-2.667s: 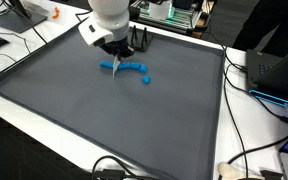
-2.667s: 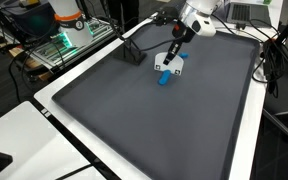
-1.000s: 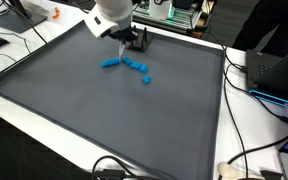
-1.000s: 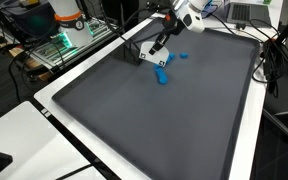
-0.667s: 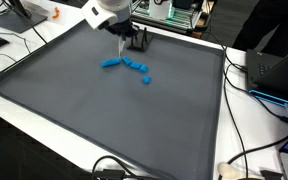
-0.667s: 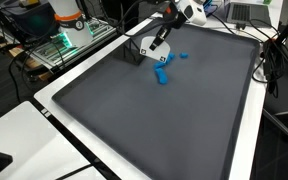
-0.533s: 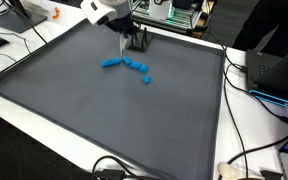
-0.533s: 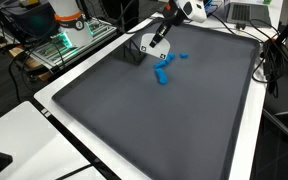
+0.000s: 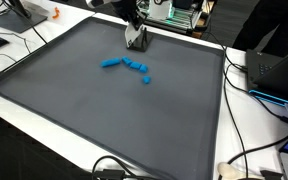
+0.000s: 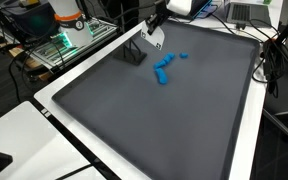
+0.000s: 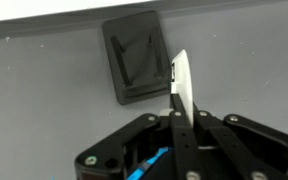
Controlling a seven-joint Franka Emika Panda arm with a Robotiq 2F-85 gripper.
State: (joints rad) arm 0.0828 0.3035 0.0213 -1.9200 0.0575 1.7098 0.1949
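Looking down from the wrist, your gripper [image 11: 176,122] is clamped tight on a thin white card [image 11: 181,82]. The card is seen edge-on, pinched at its lower end and sticking out past the fingers. Just beyond the card's tip a black stand [image 11: 136,57] sits on the grey mat [image 11: 44,100], and the card lines up beside the stand's right edge in that view. Past the stand the mat ends at a white table border [image 11: 44,10].

In both exterior views the gripper [image 10: 154,36] hangs off the mat near its far edge, right by the black stand [image 10: 134,53], with the white card [image 10: 155,41] showing under the fingers. Whether the card touches the stand, you cannot tell. Blue pieces [image 10: 165,68] lie in a loose string on the mat near the stand, apart from the gripper [image 9: 134,25]. Those blue pieces [image 9: 129,66] sit on the near side of the stand [image 9: 137,41]. Cables and gear sit on the table beyond the mat.
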